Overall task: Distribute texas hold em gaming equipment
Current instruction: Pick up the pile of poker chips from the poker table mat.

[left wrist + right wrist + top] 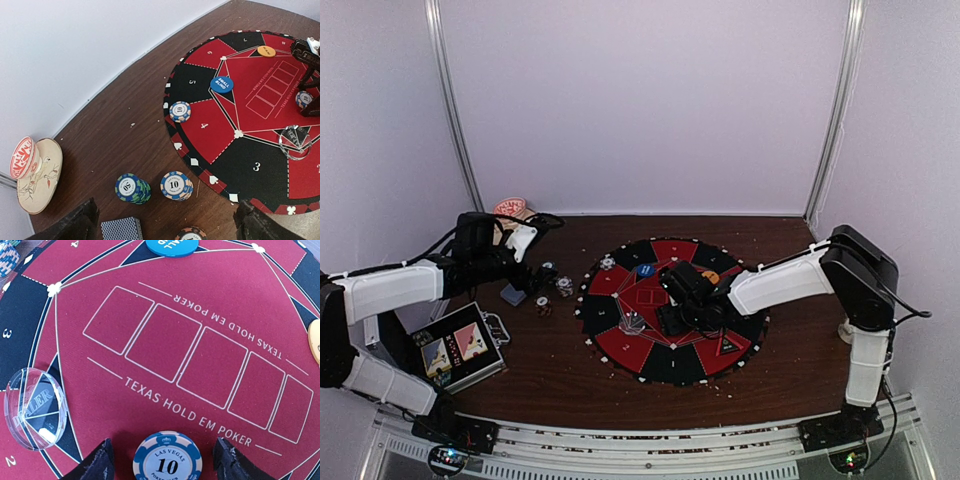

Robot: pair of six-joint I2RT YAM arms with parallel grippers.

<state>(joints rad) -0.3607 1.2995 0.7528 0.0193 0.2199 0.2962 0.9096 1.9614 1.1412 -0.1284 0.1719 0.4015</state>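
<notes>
Pale, perhaps lilac-tinted walls (640,100) enclose a dark wooden table (795,372).

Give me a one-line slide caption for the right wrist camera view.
Right tool open astride a blue-and-white 10 chip on the red Texas Hold Em mat, clear dealer button alongside.

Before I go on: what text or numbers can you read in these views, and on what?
"TEXAS HOLD EM POKER": mat, printed twice.
"DEALER": clear button.
"LAS VEGAS", "10": centre chip.
"SMALL BLIND": blue button.
"50": green stack.
"10": white stack.
"3", "4", "5", "6": mat seats.
Orange button, mug: unreadable.
</notes>
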